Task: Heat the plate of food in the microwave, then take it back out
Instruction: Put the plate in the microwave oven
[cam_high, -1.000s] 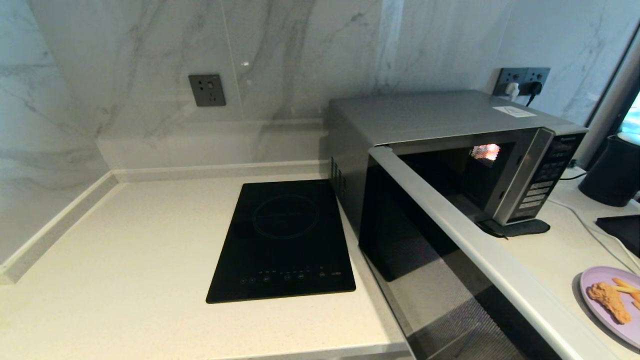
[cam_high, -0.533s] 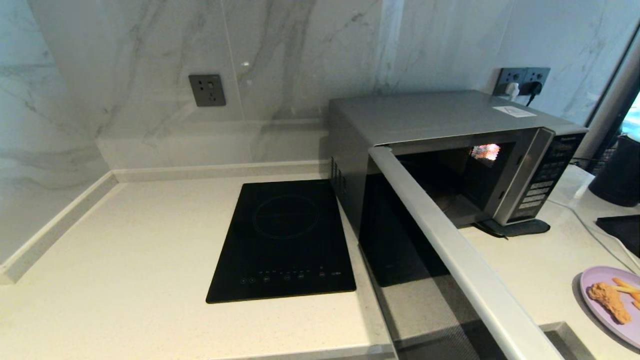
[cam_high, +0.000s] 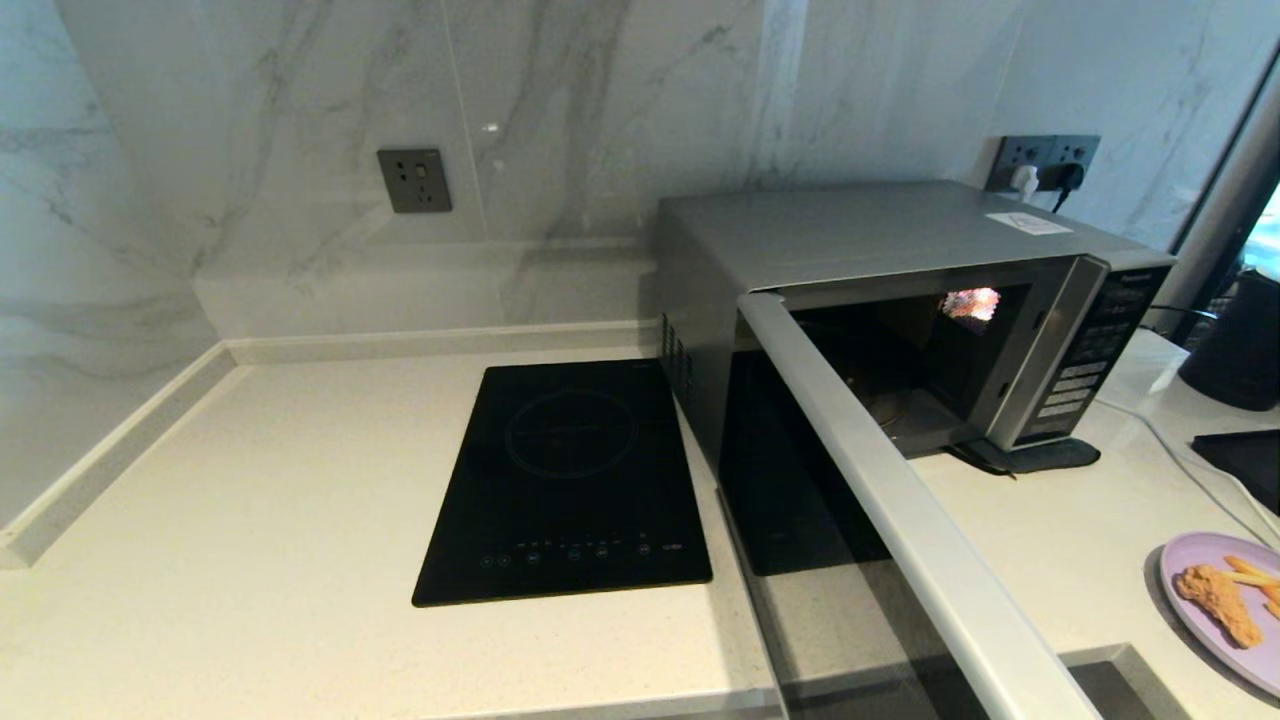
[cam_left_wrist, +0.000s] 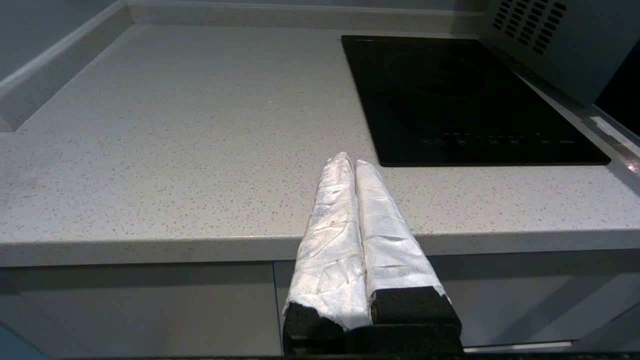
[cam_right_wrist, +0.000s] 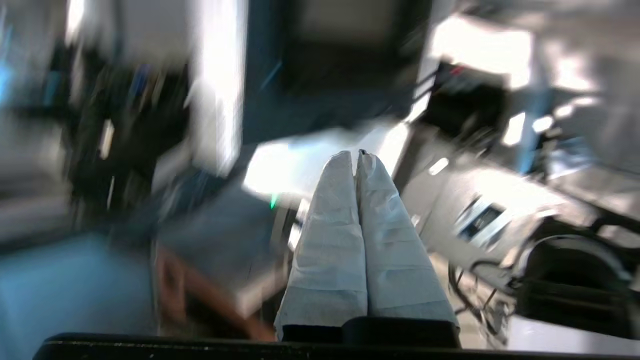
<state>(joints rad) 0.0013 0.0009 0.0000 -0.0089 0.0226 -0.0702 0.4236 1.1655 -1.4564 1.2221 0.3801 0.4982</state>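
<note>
Microwave (cam_high: 900, 240) door (cam_high: 900, 520) swung slightly wider than a second ago: still angled across the opening with the dark glass facing the head camera, its pale top rim running from the hinge corner toward the near edge of the tabletop (cam_high: 250, 500). More of the lit cavity (cam_high: 920, 370) and its floor exposed as a result. Likely meaning for the task: opening step about done, way in probably free, loading the food next.

Plate of food (cam_high: 1215, 600) not yet moved: flat on the tabletop at the far right of the head view, well apart from the microwave, partly cut off by the picture edge. Round plate, so no long axis of its own; fried chunk (cam_high: 1218, 603) lying with its long axis slanting from the plate's far left toward its near right, fries (cam_high: 1252, 572) beside it toward the right edge.

Microwave long axis set across the tabletop, open front facing the robot and slightly right, button panel (cam_high: 1095, 360) on the right end. Black hob (cam_high: 570, 480) just beside the microwave's left side.

Left pincer (cam_left_wrist: 348, 161) clenched on nothing, hovering just beyond the near tabletop edge, idle. Right pincer (cam_right_wrist: 356, 159) also clenched and empty, background smeared, so apparently in motion; neither seen from the head.
</note>
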